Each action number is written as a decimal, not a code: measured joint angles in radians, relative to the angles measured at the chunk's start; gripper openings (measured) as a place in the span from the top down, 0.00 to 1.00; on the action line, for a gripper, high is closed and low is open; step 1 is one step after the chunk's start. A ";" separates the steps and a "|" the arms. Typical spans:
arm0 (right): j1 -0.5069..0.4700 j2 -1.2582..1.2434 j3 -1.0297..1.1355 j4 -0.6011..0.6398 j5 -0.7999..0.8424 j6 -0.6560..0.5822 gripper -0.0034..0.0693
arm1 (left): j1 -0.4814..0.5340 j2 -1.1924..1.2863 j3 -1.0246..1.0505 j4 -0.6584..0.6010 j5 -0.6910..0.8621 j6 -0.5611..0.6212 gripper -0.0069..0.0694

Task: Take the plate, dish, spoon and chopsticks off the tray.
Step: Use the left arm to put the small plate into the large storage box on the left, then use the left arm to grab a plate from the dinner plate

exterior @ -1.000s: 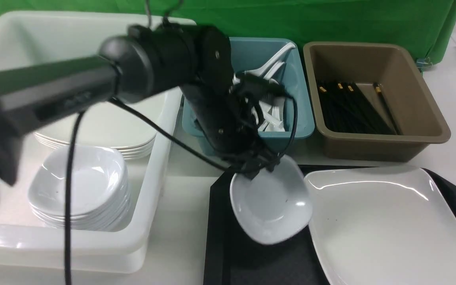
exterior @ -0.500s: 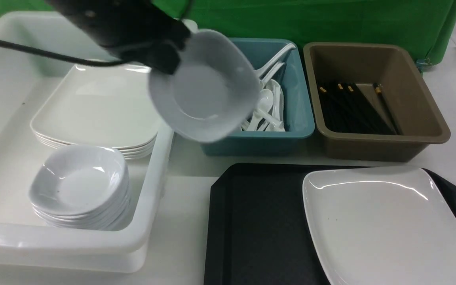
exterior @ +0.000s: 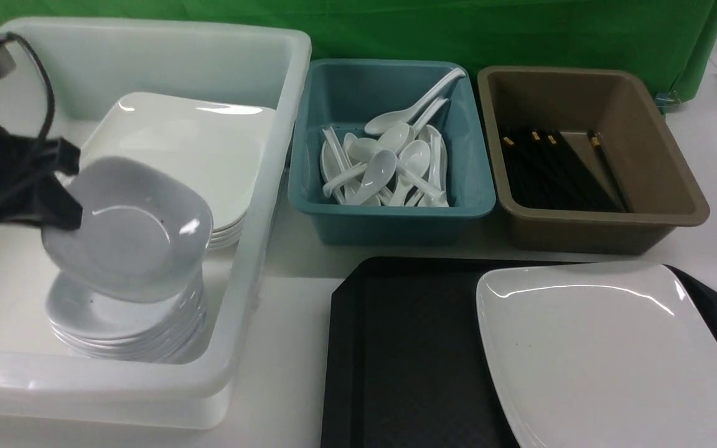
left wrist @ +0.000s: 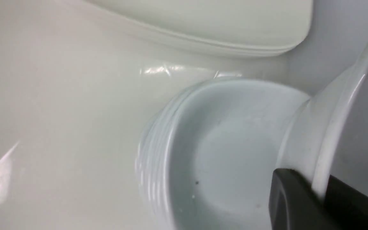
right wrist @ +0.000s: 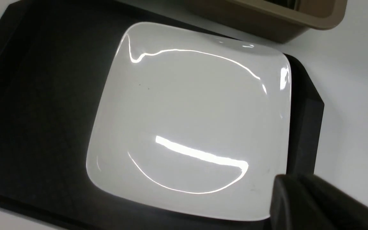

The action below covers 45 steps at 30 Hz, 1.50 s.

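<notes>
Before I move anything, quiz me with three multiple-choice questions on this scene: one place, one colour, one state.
1. Where is the large plate?
A) In the teal bin
B) On the tray
C) In the brown bin

2. What colour is the bin of spoons?
A) Teal
B) Brown
C) White

3. How is the dish near the left arm?
A) Lying on the tray
B) Upside down in the teal bin
C) Gripped and tilted above the stacked dishes

Answers:
1: B, it lies within the black rim.
2: A, its walls are blue-green.
3: C, the left fingers pinch its rim, and the stack shows below.
</notes>
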 joint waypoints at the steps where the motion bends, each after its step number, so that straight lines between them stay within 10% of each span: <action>1: 0.000 0.000 0.000 0.000 0.000 0.000 0.87 | 0.000 0.001 0.019 0.007 -0.012 0.006 0.89; 8: 0.000 0.000 0.000 0.000 0.000 0.000 0.86 | 0.000 0.002 0.054 0.074 -0.090 0.001 0.77; 18: 0.000 0.000 0.000 0.000 -0.001 0.000 0.86 | -0.004 0.001 -0.060 0.103 -0.046 -0.041 0.32; 22: 0.000 0.000 0.000 0.000 -0.006 0.000 0.86 | -0.093 0.000 -0.137 0.047 -0.015 -0.025 0.42; 27: 0.000 0.000 0.000 -0.002 -0.015 0.000 0.86 | -0.508 0.018 -0.189 0.010 -0.107 -0.079 0.84; 31: 0.000 0.000 0.000 -0.002 -0.021 0.000 0.86 | -0.757 0.118 -0.221 0.004 -0.186 -0.147 0.90; 37: 0.000 0.000 0.000 -0.002 -0.030 0.000 0.86 | -0.915 0.401 -0.384 0.049 -0.198 -0.236 0.82; 45: 0.000 0.000 0.000 -0.002 -0.030 0.000 0.86 | -0.926 0.640 -0.577 0.141 -0.164 -0.391 0.46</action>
